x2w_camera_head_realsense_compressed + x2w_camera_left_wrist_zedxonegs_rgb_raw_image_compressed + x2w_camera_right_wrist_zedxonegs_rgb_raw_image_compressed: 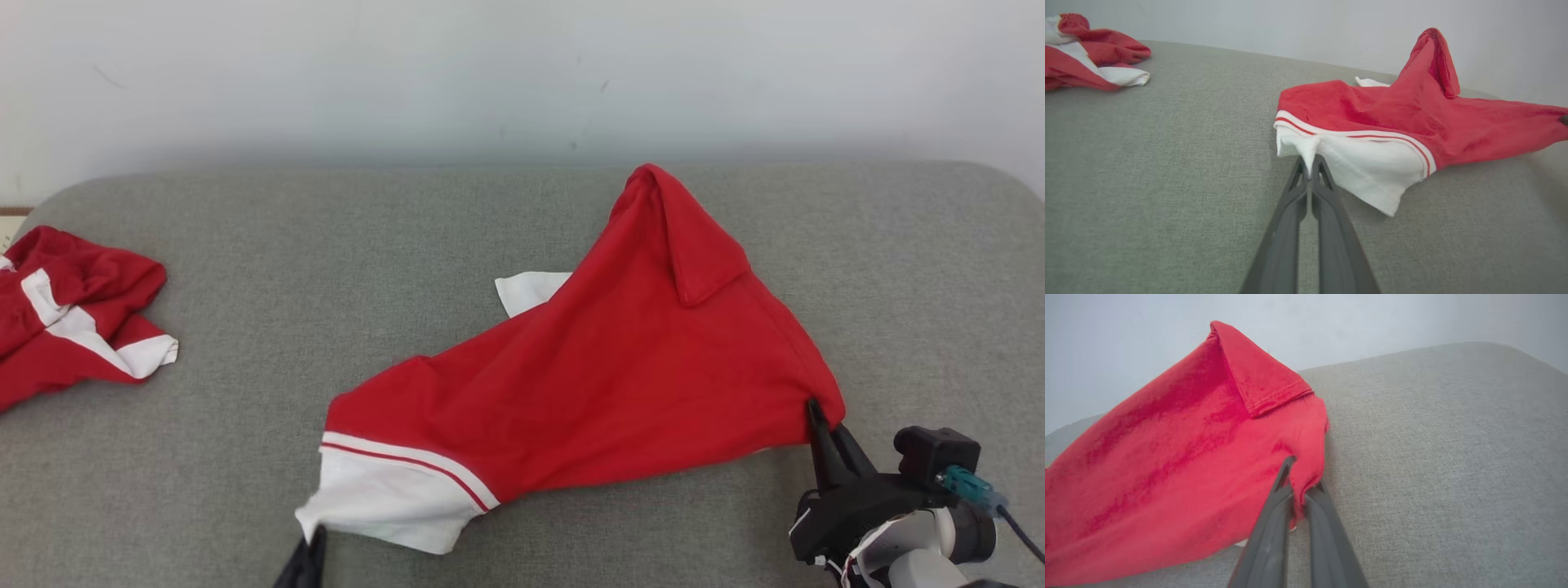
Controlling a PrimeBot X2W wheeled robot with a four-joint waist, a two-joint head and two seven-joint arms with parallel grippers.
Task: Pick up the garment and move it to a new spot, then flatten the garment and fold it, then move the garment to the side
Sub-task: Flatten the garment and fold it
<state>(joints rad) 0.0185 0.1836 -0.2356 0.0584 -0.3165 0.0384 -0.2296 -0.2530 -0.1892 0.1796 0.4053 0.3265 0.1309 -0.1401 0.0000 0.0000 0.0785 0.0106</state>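
Far left: a second garment (73, 314), red and white, lies crumpled on the grey padded surface (204, 457), well apart from the work. Near left of centre: the left gripper (313, 539), jaws pinched together on the near-left corner of the white hem band (392, 498); in the left wrist view the cloth is drawn to a small point between the fingertips of the left gripper (1309, 168). Centre: the garment (604, 384) is held between the two grippers, its long axis running from near left toward the right, with the bulk lying on the far side of that line and a red flap (694, 245) rising at its far edge. Right: the right gripper (815, 408), jaws closed on the red near-right corner, confirmed in the right wrist view (1298, 488). Each arm holds the end nearer to it; the coming move appears to turn on keeping this left-right axis taut while the cloth is lifted or spread.
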